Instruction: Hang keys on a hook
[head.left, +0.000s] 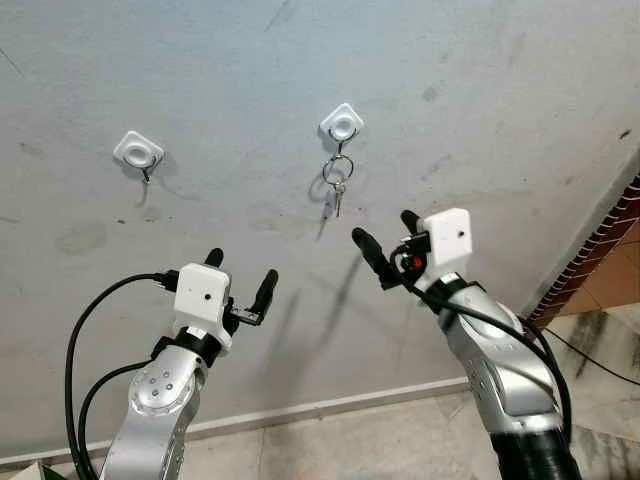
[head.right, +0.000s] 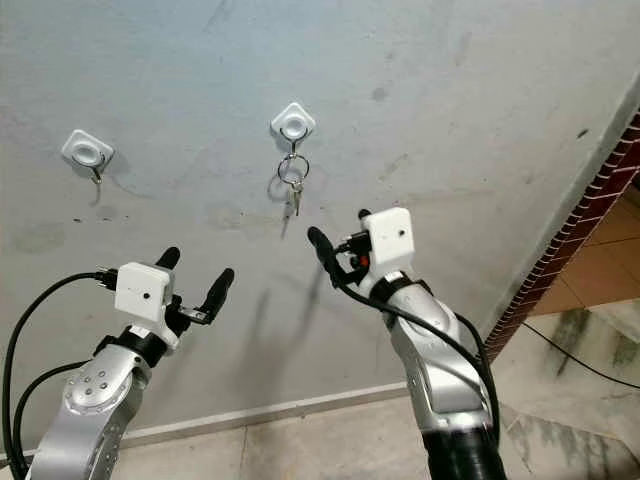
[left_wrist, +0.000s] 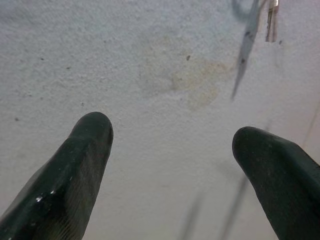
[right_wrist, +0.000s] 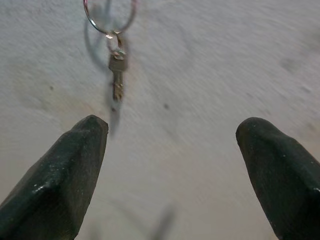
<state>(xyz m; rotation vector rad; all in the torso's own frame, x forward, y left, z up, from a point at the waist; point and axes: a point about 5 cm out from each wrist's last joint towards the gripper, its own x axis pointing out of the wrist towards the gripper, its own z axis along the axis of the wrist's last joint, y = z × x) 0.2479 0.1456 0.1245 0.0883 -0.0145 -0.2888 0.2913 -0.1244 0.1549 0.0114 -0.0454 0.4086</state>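
A small key on a metal ring (head.left: 338, 183) hangs from the right white hook (head.left: 342, 126) on the grey wall. A second white hook (head.left: 138, 152) to its left carries nothing. My right gripper (head.left: 386, 245) is open, a little below and to the right of the keys, holding nothing. In the right wrist view the key (right_wrist: 117, 77) dangles beyond the two black fingertips (right_wrist: 65, 170). My left gripper (head.left: 240, 273) is open as well, lower and to the left, pointing at the bare wall. The key's tip (left_wrist: 271, 22) shows at the edge of the left wrist view.
The wall meets a tiled floor (head.left: 380, 440) along a pale skirting. A red brick edge (head.left: 600, 245) runs down the right side. A black cable (head.left: 85, 350) loops from the left arm.
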